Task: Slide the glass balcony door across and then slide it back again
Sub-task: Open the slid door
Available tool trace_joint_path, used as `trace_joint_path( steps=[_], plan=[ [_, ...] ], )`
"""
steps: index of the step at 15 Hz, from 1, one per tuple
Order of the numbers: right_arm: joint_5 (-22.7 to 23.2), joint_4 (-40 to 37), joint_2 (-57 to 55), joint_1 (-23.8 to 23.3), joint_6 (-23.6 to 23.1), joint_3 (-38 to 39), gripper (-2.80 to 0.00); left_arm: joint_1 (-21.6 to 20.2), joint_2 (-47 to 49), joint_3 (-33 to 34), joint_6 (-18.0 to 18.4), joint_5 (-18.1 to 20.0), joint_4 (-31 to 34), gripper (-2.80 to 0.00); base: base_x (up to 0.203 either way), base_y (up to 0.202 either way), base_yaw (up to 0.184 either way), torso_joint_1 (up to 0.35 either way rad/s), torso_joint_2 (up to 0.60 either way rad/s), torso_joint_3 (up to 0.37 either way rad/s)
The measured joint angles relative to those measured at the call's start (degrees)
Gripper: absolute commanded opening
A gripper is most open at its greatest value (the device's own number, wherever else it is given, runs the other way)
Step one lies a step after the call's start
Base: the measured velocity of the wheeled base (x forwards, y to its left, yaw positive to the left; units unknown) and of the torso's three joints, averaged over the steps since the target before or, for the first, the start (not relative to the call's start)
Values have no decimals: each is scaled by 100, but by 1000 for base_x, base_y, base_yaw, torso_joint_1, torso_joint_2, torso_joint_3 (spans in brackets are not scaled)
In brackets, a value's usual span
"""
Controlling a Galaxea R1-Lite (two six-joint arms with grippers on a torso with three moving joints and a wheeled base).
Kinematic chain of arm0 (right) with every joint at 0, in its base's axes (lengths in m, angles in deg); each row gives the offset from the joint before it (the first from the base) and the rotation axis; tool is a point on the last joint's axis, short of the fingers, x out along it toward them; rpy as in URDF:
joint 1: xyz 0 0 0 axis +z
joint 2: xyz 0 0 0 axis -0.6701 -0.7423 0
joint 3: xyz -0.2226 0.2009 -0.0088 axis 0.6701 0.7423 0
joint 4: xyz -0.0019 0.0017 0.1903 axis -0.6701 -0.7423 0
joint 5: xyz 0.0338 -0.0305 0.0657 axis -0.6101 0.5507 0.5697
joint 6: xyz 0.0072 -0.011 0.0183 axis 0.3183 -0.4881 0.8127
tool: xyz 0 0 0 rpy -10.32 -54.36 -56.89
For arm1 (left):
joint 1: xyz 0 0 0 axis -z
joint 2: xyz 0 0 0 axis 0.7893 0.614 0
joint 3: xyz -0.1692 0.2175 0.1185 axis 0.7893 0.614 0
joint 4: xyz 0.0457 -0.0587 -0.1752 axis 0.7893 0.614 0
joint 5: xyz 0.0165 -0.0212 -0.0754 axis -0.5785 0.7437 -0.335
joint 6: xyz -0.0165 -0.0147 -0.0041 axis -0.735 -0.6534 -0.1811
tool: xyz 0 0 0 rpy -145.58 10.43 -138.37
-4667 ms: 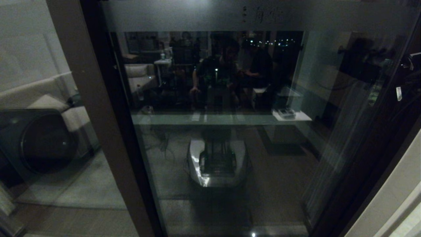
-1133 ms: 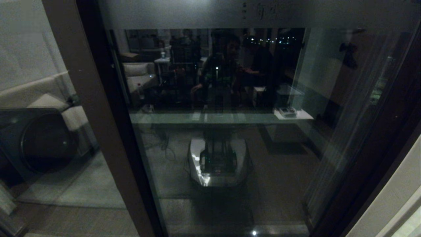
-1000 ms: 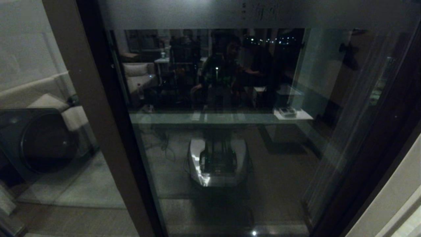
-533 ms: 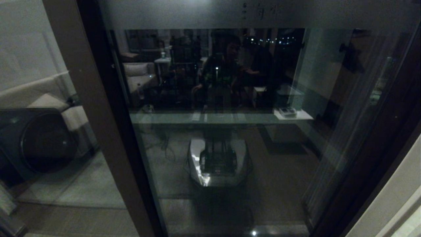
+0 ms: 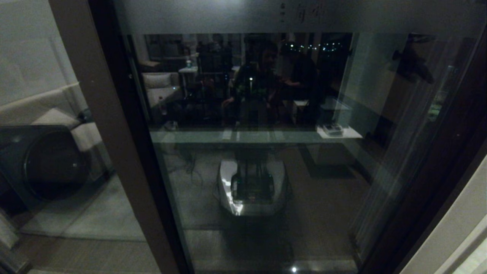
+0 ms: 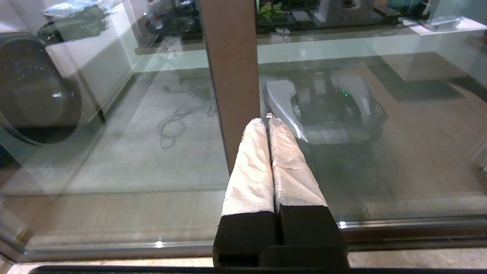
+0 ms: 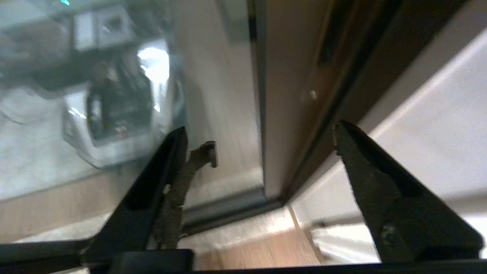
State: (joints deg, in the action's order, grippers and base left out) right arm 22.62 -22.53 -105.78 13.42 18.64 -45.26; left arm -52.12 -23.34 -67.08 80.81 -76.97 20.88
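Observation:
The glass balcony door fills the head view, with a frosted top strip bearing characters and dark brown framing. My right gripper is open in front of the door's right stile, well above the floor track, touching nothing. A slim dark recessed handle runs up that stile, beyond the fingertips. My left gripper is shut and empty, its white-wrapped fingertips at the edge of the brown left upright. Neither gripper shows directly in the head view; a dark reflection of an arm lies on the glass.
A washing machine stands behind the left glass panel. The glass reflects my own base and the room behind me. A pale wall meets the door frame on the right. The bottom track runs along the floor.
The right arm, at the head view's right edge several seconds ago, has dropped out of that view. Its reflection has drifted slightly right over the last second. The door frame has not visibly moved.

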Motion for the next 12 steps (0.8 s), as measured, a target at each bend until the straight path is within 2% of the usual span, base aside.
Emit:
trace_joint_path(
  steps=[5,10,12],
  plan=[
    [303,1117,-275,-237,-20,166,0,0,0,0,0,2,1,-280,0,0,0,0,0,0],
    [358,1191,-430,-259,-38,225,0,0,0,0,0,2,1,-280,0,0,0,0,0,0],
    [553,1191,-455,-268,-33,233,0,0,0,0,2,0,1,-280,0,0,0,0,0,0]
  ],
)
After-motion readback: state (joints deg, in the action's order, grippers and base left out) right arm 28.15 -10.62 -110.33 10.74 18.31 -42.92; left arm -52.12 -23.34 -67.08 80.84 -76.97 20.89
